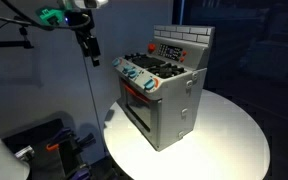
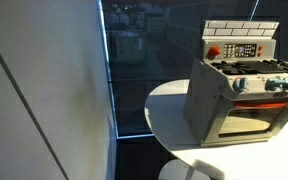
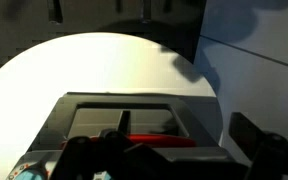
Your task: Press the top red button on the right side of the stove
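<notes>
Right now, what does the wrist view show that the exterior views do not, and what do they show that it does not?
Only the wrist view: a close, blurred look at the stove, cut off by the frame edge. Only the exterior views: the whole stove, a red button on its brick back panel, and, in an exterior view, the gripper's place: high up, apart from the stove. Both: the stove on the round white table.

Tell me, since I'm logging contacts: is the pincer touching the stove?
Apart. An exterior view shows the pincer hanging clear of the stove, dark background plainly between them.
</notes>
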`<state>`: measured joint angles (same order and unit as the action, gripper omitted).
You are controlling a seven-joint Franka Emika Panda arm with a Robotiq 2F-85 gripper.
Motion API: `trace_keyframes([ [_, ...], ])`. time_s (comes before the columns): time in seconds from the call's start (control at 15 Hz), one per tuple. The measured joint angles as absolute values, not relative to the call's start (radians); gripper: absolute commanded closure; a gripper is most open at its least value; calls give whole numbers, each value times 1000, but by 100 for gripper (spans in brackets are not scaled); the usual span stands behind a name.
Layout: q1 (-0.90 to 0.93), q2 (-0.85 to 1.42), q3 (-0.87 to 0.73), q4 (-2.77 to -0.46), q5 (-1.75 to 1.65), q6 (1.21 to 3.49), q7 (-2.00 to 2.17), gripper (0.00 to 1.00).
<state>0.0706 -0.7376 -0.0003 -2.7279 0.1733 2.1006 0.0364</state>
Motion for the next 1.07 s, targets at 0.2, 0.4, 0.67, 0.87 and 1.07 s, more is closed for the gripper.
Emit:
trace_keyframes([
  [0.2,71,-738,0,-2728,173,2101,36,0],
  [0.4,71,-738,0,-2728,173,2101,36,0],
  [0.67,66,-738,0,-2724,173,2101,36,0],
  [0.87,53,-740,0,-2711,173,2101,37,0],
  [1.07,35,-739,0,-2686,170,2098,43,0],
])
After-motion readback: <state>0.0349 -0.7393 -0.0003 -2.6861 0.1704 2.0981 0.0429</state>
